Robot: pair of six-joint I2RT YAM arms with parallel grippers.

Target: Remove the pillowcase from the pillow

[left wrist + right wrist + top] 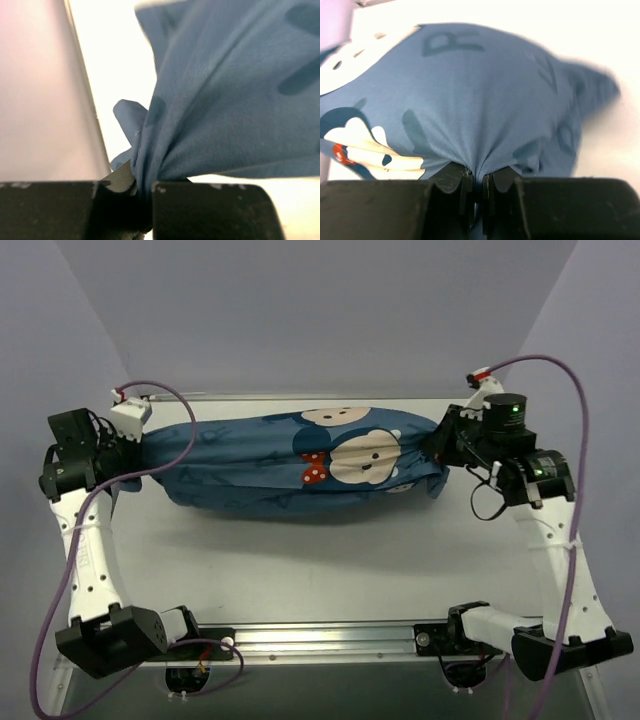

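Above the white tabletop (330, 560) hangs the soft blue cartoon-printed pillowcase (300, 465), no pillow inside, its ends clamped by the left gripper (145, 192) and right gripper (476, 182); opposed pulls could only stretch cloth or slip loose.

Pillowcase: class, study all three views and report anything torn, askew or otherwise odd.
No tear shows. The pillowcase is stretched lengthwise, its ends gathered into tight pleats where the left hand and the right hand each pinch it. Being gripped at both ends at once is the only oddity.
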